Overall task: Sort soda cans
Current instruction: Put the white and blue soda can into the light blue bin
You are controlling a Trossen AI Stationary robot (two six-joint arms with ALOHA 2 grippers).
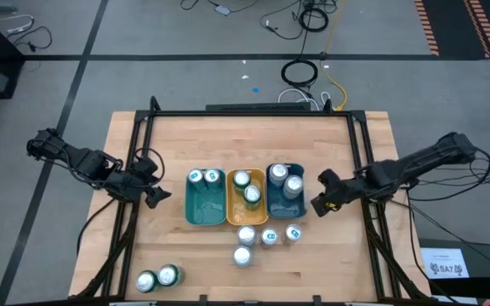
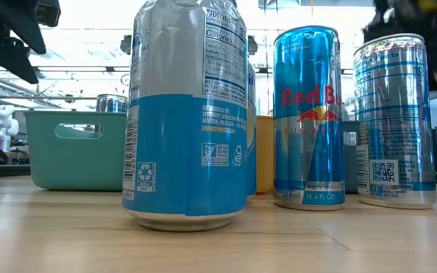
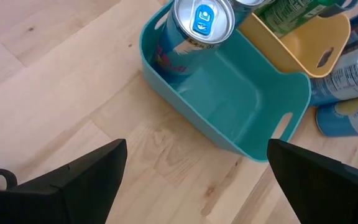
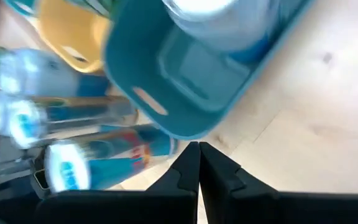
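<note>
Currently, high view: six soda cans (image 1: pixel 251 194) stand sorted in three trays (image 1: pixel 204 211); six remain loose.
Low view: loose cans upright, graspable.
Left wrist view: left gripper (image 3: pixel 194 171) spread, empty, facing teal tray.
Right wrist view: right gripper (image 4: pixel 199 163) pinched together, empty.

The soda cans (image 2: pixel 308 117) are glossy metal with shiny silver tops. The teal tray (image 3: pixel 241 106), yellow tray (image 3: pixel 303 37) and blue tray (image 4: pixel 229 68) look like smooth plastic. The counter (image 1: pixel 185 272) is pale wood, matt.
</note>
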